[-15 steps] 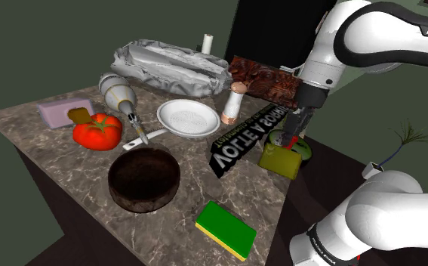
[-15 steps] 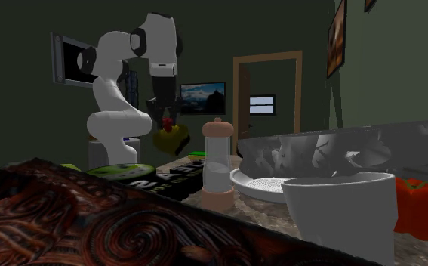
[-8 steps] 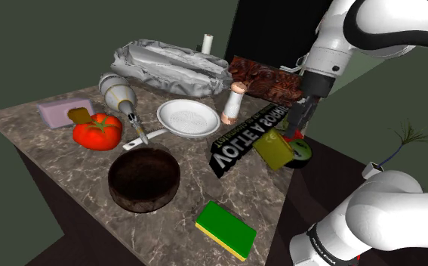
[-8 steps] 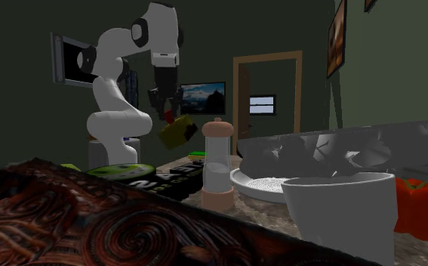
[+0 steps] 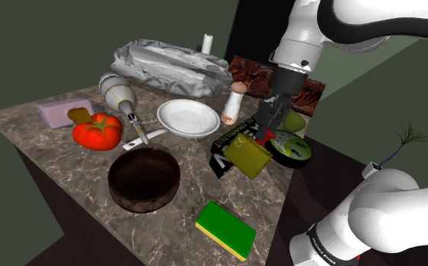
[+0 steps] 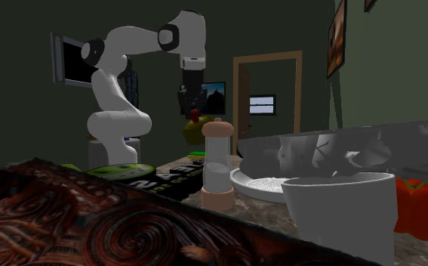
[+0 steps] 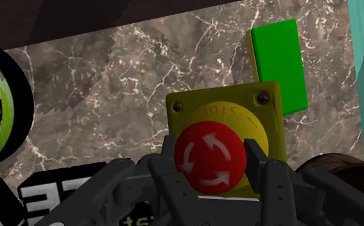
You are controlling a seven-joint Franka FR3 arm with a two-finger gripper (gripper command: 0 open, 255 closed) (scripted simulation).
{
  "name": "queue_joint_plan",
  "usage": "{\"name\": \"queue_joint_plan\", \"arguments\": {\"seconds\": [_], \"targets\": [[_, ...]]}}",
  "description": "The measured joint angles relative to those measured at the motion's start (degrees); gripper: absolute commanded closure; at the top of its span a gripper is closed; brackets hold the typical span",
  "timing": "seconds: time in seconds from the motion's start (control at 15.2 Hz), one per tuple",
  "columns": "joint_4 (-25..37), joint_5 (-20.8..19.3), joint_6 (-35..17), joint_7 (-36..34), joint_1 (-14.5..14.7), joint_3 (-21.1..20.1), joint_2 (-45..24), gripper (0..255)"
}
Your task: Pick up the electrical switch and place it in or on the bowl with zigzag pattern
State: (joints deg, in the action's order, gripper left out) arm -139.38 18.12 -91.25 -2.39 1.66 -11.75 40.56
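Observation:
The electrical switch (image 5: 248,156) is a yellow box with a round red button (image 7: 210,157). It hangs tilted above the marble table, over the end of a black lettered box. My gripper (image 5: 264,136) is shut on it, the black fingers (image 7: 168,156) clasping the red button from both sides. In the second exterior view the switch (image 6: 195,130) dangles under the gripper (image 6: 195,115) behind the pepper mill. The dark brown bowl (image 5: 144,181) stands empty near the table's front, to the shoulder view's left of the switch. Its rim (image 7: 334,168) peeks in beside one finger.
A green sponge (image 5: 226,229) lies near the front edge. The black lettered box (image 5: 231,141), a round black-and-green disc (image 5: 290,147), a pepper mill (image 5: 235,103), a white plate (image 5: 188,117), a tomato (image 5: 96,130) and a grey crumpled bundle (image 5: 170,66) crowd the table.
The arm has swung toward the shoulder view's left, carrying the switch from the table's right edge to above the black box, closer to the dark bowl. The grip is unchanged.

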Motion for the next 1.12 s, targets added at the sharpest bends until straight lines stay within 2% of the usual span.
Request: {"name": "queue_joint_plan", "arguments": {"seconds": [0.59,0.86,1.12], "targets": [[10.6,4.4,-5.4,-11.3,2.3,-10.7,-12.6,255],[16.8,4.1,-7.6,-16.7,2.6,-15.3,-19.5,255],[23.9,2.0,-9.7,-22.8,3.1,-20.0,-27.5,255]]}}
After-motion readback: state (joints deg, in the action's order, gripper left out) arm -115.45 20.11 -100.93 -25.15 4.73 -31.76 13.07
